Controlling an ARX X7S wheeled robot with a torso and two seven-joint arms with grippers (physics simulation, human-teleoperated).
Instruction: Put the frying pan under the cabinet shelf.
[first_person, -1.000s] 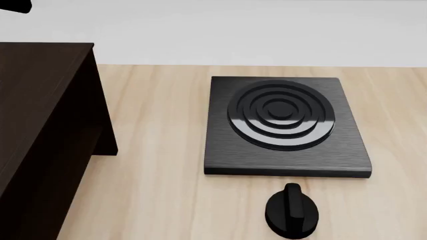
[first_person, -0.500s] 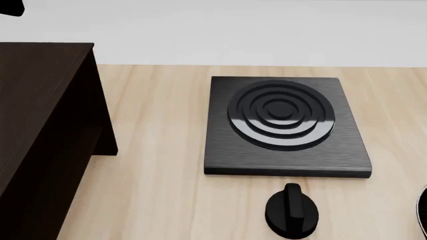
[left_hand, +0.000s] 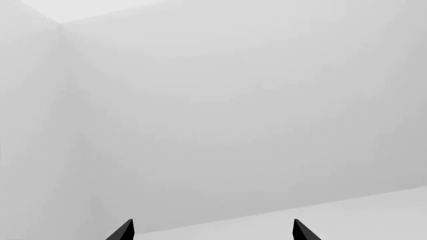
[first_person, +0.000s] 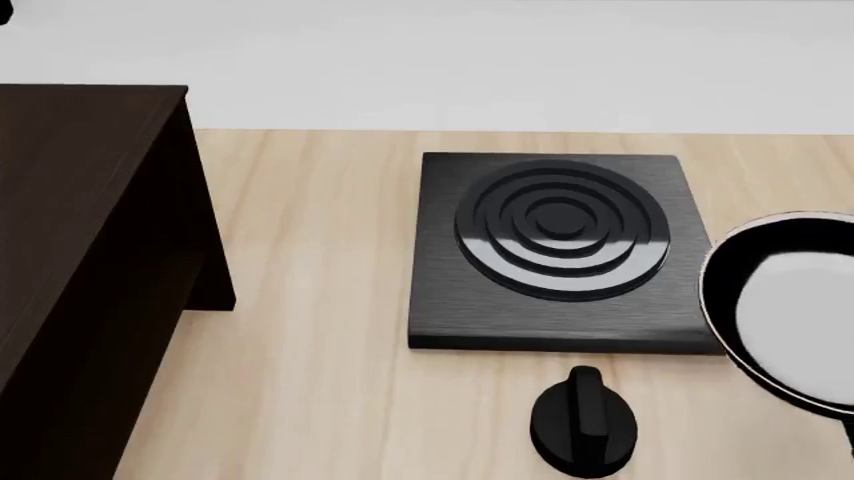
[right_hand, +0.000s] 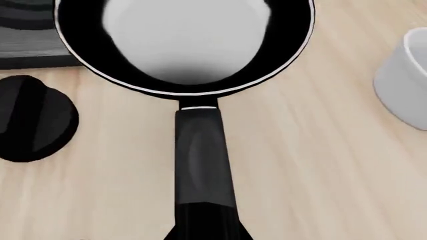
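The frying pan (first_person: 787, 300), glossy black with a thin silvery rim, hangs at the right edge of the head view, beside the burner plate's right side. In the right wrist view the pan (right_hand: 183, 45) fills the far part and its long black handle (right_hand: 200, 165) runs back into my right gripper (right_hand: 205, 235), which is shut on it. The dark brown cabinet shelf (first_person: 80, 200) stands at the far left. My left gripper (left_hand: 212, 232) is open and empty, facing a blank white wall.
A square black burner plate (first_person: 561, 250) with concentric rings lies mid-table, with a black knob (first_person: 583, 420) in front of it. The knob (right_hand: 30, 117) and a white bowl (right_hand: 407, 75) flank the pan in the right wrist view.
The frying pan has come into the head view from the right edge and moved left and farther up the table. A dark shape at the top left corner has nearly left the view.
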